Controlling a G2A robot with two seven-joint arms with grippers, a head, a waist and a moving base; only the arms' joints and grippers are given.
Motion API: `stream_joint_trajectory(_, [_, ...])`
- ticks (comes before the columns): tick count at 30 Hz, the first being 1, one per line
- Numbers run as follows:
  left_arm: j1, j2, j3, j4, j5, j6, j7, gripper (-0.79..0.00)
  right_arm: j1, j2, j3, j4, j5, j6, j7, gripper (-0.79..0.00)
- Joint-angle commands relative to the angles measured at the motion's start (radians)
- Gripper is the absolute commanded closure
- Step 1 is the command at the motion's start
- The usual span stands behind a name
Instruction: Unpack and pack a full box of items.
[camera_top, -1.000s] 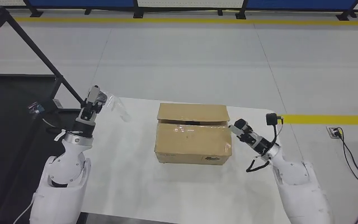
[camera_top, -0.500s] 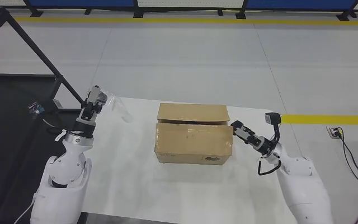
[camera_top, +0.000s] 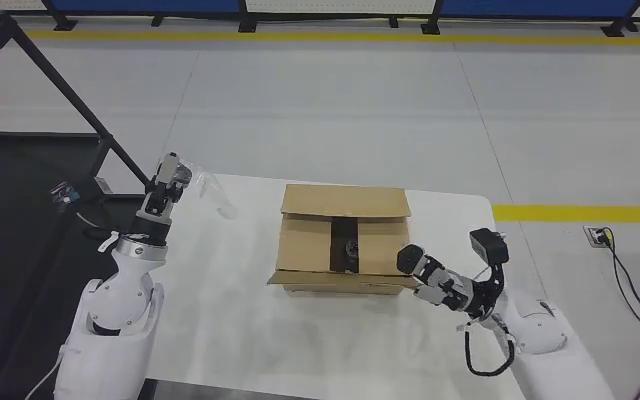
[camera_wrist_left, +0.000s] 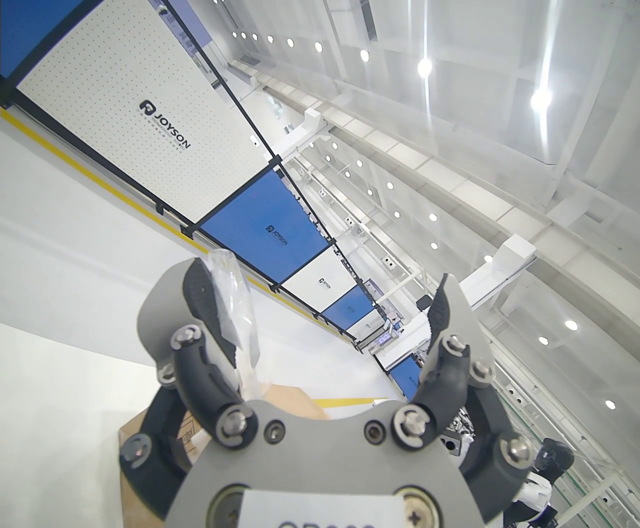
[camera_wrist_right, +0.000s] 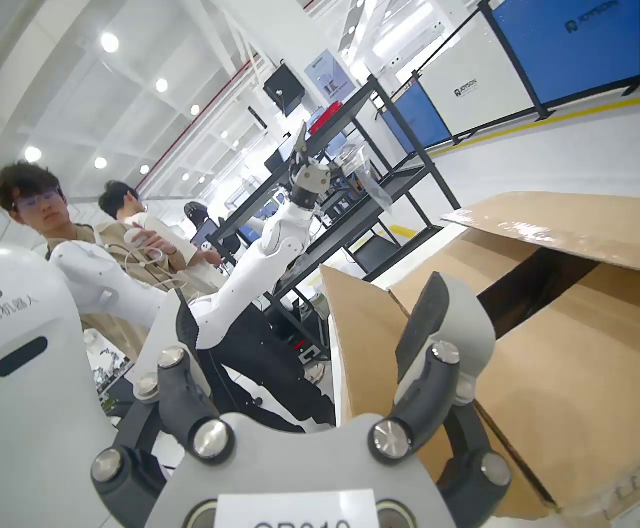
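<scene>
The right pincer (camera_wrist_right: 310, 300) is released, fingers spread, with the box (camera_top: 300, 250) and its near flap (camera_wrist_right: 360, 350) just ahead of it. I judge the step is folding that flap fully outward. Push at its free edge so the box does not slide on the counter (camera_top: 230, 300). Beyond, a dark item (camera_top: 352, 250) shows through the gap. Far across, the left pincer (camera_wrist_left: 320, 280) hangs released, with clear film (camera_wrist_left: 235, 300) clinging to one pad.

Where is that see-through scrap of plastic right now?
In the top view the plastic scrap hangs from the left arm's open jaws near the table's far left corner, left of the cardboard box; it clings to one pad.
</scene>
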Motion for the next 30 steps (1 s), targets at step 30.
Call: stream_joint_trajectory(30, [0.000, 0.000, 0.000, 0.000, 0.000, 0.000, 0.000, -0.785, 0.051, 0.046, -0.225, 0.114, -0.236, 0.188, -0.106, -0.785])
